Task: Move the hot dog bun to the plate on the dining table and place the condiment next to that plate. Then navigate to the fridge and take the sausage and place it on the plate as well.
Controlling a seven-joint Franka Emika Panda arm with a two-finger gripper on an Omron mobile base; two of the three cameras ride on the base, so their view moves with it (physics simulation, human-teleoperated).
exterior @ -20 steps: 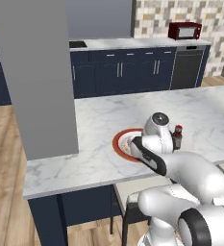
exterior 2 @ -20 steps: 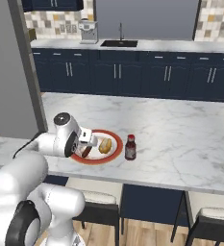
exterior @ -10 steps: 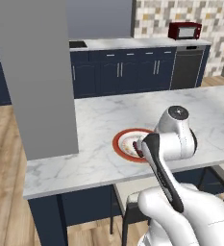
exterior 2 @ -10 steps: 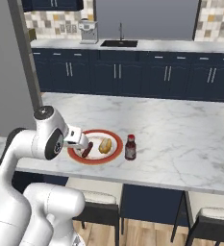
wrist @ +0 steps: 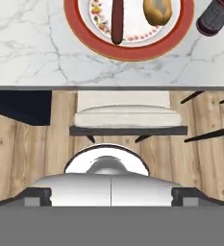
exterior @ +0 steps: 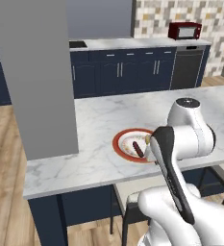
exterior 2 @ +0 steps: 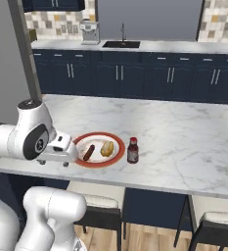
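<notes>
- gripper open wide, holding nothing, at near left edge of the dining table
- plate just right of it; sausage and bun lie side by side on the plate
- sauce bottle upright just right of plate; task looks done

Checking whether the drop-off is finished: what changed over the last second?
The gripper, open and empty, pulled back from over the plate to the table's near edge. The sausage, hot dog bun and condiment stayed put.
</notes>
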